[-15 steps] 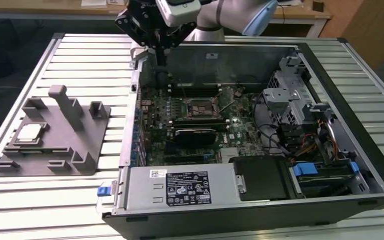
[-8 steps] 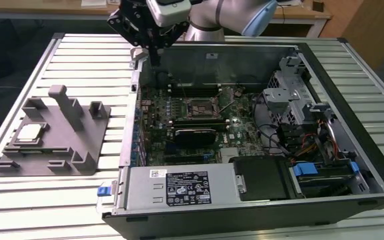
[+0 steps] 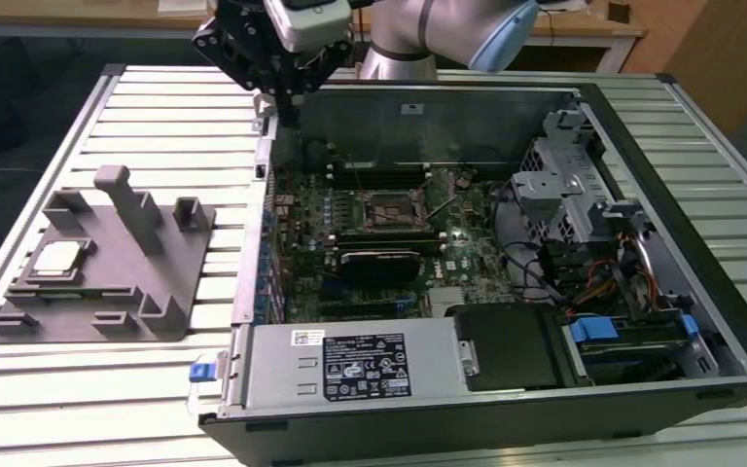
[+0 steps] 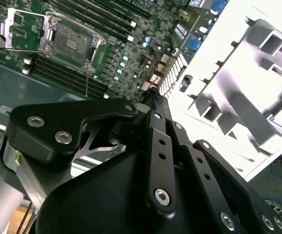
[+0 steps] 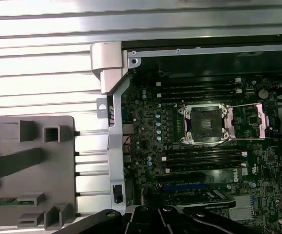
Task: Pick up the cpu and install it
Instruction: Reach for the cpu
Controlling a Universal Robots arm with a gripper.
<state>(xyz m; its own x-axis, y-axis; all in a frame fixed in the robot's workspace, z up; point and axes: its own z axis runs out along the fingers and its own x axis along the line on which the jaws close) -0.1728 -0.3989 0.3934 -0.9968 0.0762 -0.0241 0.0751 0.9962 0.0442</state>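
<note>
Slatted tabletop (image 3: 153,107) carries an open computer case (image 3: 478,107), with the cpu (image 3: 59,257) seated on a grey fixture (image 3: 140,292) beside the case and the end effector (image 3: 277,95), pressed together and empty, above the case wall: pickup appears pending, requiring travel to the fixture.

Slatted metal table (image 3: 75,389) carries a grey fixture (image 3: 153,282); an open computer case (image 3: 478,428) lies beside it

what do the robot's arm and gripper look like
The arm has smooth silvery-grey rounded segments with a pale blue joint cap. The gripper is matte black, built of flat linked bars fastened with silver hex-socket screws.
</note>
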